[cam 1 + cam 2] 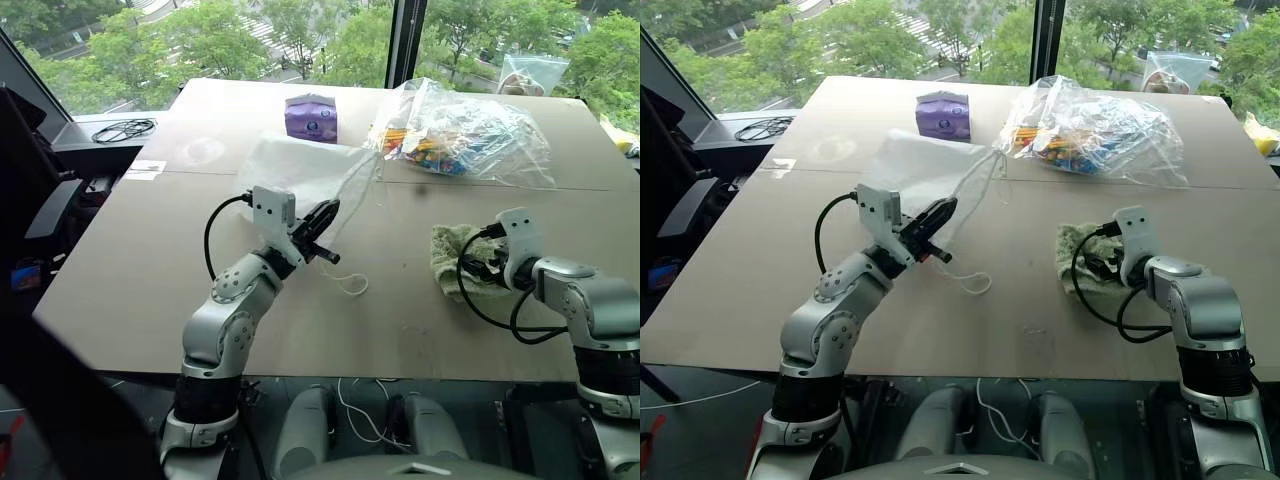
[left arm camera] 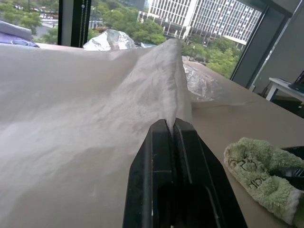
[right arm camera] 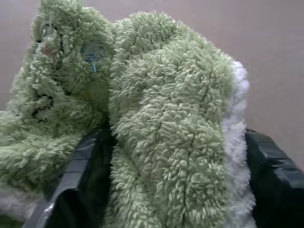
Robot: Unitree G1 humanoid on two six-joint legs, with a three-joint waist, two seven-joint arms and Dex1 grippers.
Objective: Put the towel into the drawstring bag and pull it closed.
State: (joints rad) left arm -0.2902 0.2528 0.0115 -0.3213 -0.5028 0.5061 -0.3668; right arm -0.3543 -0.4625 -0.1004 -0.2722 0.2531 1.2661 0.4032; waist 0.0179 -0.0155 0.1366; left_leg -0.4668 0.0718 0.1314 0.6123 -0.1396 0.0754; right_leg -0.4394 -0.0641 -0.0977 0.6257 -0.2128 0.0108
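Note:
The translucent white drawstring bag (image 1: pixel 300 165) lies in the middle of the table, its near edge lifted. My left gripper (image 1: pixel 328 212) is shut on that edge, and the fabric rises in a ridge from the pinched fingertips (image 2: pixel 166 130). A white cord (image 1: pixel 350 283) loops on the table below it. The light green fluffy towel (image 1: pixel 447 255) lies bunched to the right, apart from the bag. My right gripper (image 1: pixel 485 268) points down onto it. In the right wrist view the towel (image 3: pixel 161 118) bulges up between the two black fingers (image 3: pixel 78 175), touching both.
A clear crinkly plastic bag of colourful items (image 1: pixel 460 135) lies at the back right, a purple packet (image 1: pixel 311 118) at the back middle. Another clear bag (image 1: pixel 533 75) stands by the window. A black cable coil (image 1: pixel 123 129) sits on a side ledge at the left.

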